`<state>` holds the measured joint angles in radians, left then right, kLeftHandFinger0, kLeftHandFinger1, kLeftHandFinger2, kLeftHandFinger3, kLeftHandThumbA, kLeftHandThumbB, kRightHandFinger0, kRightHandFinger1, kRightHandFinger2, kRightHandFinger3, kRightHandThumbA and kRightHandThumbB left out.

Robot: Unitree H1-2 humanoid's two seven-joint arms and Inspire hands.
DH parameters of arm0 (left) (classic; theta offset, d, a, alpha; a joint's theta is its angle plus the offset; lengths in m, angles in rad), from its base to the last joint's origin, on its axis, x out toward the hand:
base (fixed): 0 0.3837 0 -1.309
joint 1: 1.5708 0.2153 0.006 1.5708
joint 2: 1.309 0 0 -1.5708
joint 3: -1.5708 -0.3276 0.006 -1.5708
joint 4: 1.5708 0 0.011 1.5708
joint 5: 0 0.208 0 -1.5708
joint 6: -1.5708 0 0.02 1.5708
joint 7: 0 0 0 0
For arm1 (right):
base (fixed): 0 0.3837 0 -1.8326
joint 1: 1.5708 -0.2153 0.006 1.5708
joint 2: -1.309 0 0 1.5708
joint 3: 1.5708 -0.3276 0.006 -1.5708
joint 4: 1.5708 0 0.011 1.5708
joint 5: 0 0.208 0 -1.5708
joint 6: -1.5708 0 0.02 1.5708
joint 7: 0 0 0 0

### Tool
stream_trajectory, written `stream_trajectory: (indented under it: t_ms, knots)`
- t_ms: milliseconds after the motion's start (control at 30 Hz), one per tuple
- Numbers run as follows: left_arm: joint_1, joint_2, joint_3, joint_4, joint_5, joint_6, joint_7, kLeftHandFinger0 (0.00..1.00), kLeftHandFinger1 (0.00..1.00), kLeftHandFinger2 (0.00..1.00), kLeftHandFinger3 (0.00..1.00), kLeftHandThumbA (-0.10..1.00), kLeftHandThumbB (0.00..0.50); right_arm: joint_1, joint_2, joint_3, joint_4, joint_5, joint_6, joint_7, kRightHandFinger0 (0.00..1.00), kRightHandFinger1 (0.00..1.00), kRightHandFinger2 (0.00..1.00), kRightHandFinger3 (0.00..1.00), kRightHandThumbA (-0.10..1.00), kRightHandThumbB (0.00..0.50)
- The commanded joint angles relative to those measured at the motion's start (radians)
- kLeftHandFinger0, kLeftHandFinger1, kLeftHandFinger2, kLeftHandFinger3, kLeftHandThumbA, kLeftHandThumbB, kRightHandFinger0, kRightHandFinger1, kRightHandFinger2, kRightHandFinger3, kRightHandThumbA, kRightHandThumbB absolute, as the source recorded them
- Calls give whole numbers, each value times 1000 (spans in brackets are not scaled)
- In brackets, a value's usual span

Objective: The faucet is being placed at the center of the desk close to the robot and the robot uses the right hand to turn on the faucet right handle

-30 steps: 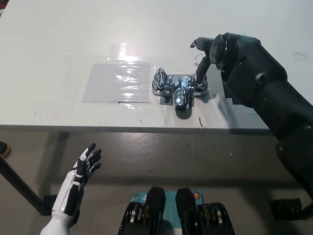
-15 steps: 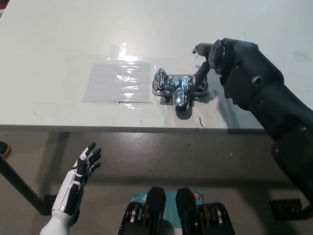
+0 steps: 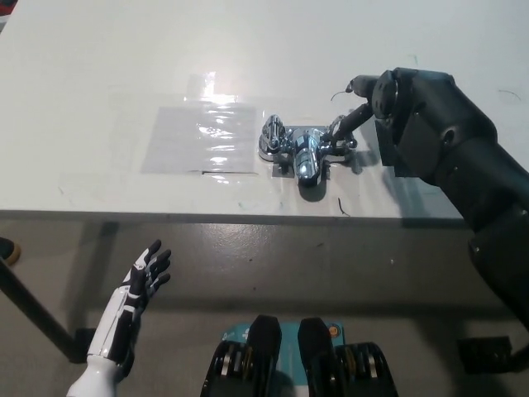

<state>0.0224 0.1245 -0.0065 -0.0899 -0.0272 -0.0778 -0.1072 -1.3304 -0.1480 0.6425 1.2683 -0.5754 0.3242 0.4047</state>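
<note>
**Item 1. Faucet (image 3: 302,152).** Chrome, two-handled, on a flat base. It stands on the white tabletop (image 3: 99,58) near the front edge, roughly at the middle of the edge facing the robot. This puts it within the black arm's reach with no need to lean. The spout (image 3: 307,168) points toward the robot. The left handle (image 3: 271,135) is untouched.

**Item 2. Right handle (image 3: 342,143).** The task's target, on the side of the faucet nearest the black arm. Its exact turn angle cannot be read under the glare and the finger.

**Item 3. Right hand (image 3: 398,101).** Black, coming in from the right above the tabletop. It grips nothing. The fingers (image 3: 347,124) are spread rather than curled round anything, and one is angled down so that its tip meets the handle. Another juts out above, clear of the faucet. The pose suggests pushing the handle round with a fingertip rather than a full grasp, probably because the handle is small and low beside the spout.

**Item 4. Left hand (image 3: 142,279).** White, resting below the tabletop edge at lower left. Its fingers are apart and empty, and it is well clear of the work, since the task needs only one hand.

**Item 5. Clear film (image 3: 198,136).** It lies flat on the tabletop just beside the faucet's left and is not involved.
</note>
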Motion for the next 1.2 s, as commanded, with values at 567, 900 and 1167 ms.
stream_trajectory:
  t_ms: [567, 900, 1167]
  knots:
    - [-27, 16, -1, -29, 9, -10, -9, 1000, 1000, 1000, 1000, 1000, 123, -121, -79, 121, 63, -93, -65, 55, 1000, 1000, 1000, 1000, 915, 500]
    - [-35, 18, 0, -24, 7, -10, -10, 1000, 1000, 1000, 1000, 1000, 111, -136, -88, 103, 82, -74, -63, 69, 1000, 1000, 1000, 1000, 784, 497]
    - [-35, 16, 0, -26, 16, -7, -4, 1000, 1000, 1000, 1000, 1000, 115, -124, -108, 70, 71, -57, -57, -12, 1000, 1000, 1000, 1000, 773, 464]
